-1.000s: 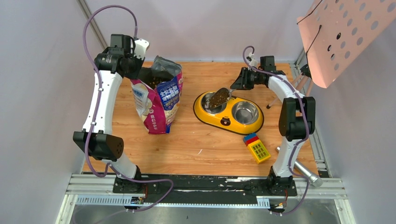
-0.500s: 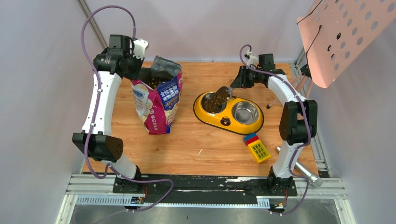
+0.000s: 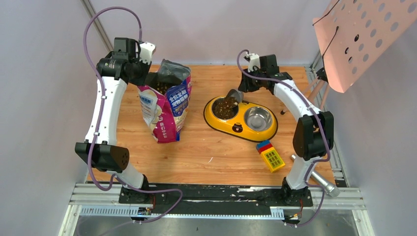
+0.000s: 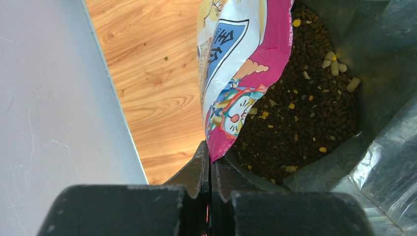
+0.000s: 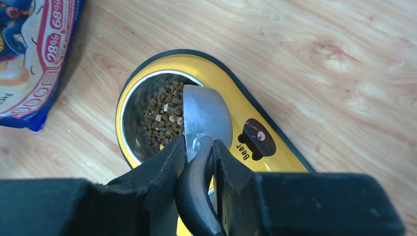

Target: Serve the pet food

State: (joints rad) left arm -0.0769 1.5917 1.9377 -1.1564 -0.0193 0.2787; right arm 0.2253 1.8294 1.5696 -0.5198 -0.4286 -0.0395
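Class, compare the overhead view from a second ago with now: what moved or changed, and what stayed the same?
The right tool shifted toward the bag and tipped the scoop. The pet food it carried now lies in the feeder, in the bowl nearer the bag, and the scoop looks empty. The left tool stayed clamped on the bag's rim; bag and feeder did not move.

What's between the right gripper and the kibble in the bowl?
The metal scoop: the right gripper clamps its handle, its blade tipped over the kibble. Right wrist view shows it.
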